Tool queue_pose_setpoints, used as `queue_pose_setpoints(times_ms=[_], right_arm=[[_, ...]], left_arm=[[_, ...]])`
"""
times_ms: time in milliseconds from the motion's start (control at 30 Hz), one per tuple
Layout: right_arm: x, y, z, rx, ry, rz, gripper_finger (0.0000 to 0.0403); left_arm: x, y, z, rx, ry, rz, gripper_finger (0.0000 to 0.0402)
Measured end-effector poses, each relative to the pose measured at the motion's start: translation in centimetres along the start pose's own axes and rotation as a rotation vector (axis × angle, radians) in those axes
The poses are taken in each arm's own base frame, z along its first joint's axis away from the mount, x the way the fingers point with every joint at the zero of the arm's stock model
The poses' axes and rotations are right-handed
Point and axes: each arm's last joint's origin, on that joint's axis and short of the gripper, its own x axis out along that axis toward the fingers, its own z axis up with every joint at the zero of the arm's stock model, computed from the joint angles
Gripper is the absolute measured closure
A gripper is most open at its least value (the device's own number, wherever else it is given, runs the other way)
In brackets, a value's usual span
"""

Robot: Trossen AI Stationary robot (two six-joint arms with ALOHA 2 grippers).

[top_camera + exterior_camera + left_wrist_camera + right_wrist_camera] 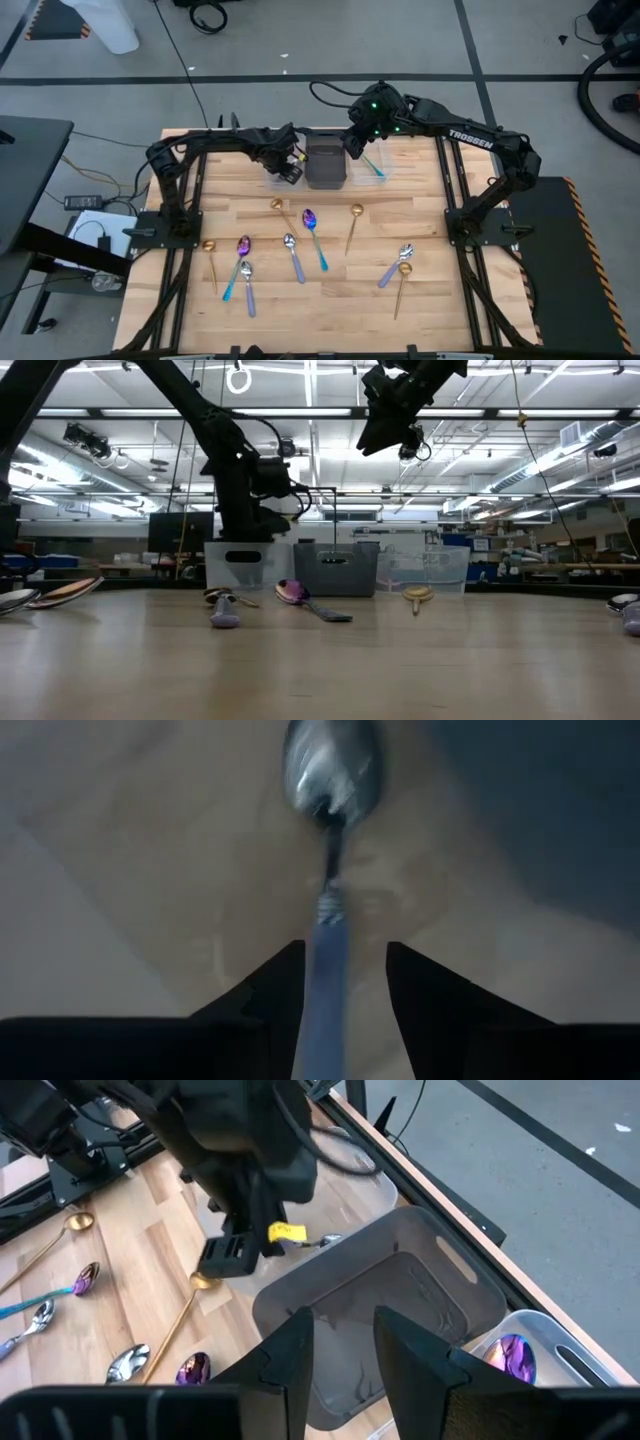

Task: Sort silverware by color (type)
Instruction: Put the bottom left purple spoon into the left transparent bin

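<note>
My left gripper is at the far side of the table, beside the dark bin, part open around a spoon with a silver bowl and a lavender handle. My right gripper is open and empty, high above the dark bin. A purple-bowled, teal-handled spoon lies in the clear bin to the right of the dark one. Several gold, lavender-handled and teal-handled spoons lie flat on the wood, among them a gold one and a purple-bowled one. My left gripper has the spoon's lavender handle loose between its two fingers. The spoon runs forward along the fingers, and its bowl sticks out well beyond their tips. It lies in the clear bin to the left of the dark one.
Three bins stand in a row at the far edge: a clear one, the dark one and a clear one. Dark frame rails run along both table sides. The loose spoons spread over the middle and near part of the table.
</note>
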Motion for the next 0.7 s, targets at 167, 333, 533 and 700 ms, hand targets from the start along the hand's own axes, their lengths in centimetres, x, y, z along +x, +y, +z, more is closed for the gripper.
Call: queue_pose_setpoints(times_ms=[167,333,533,700], right_arm=[[0.0,0.0,0.0,0.0,0.003,-0.001,0.0286],[0.0,0.0,0.0,-0.028,0.004,-0.001,0.0286],[0.0,-0.1,0.0,-0.054,-0.002,-0.034,0.0286],[0.0,-0.3,0.1,-0.122,-0.017,-0.107,0.0286]], left_arm=[[-2.6,-0.1,0.3,0.0,-0.07,-0.025,0.0251],[-5.2,-0.2,0.2,0.003,-0.126,-0.042,0.0251],[-9.4,-0.5,-0.3,0.013,-0.227,-0.082,0.0251],[-13.7,-1.2,-1.9,0.02,-0.304,-0.13,0.0251]])
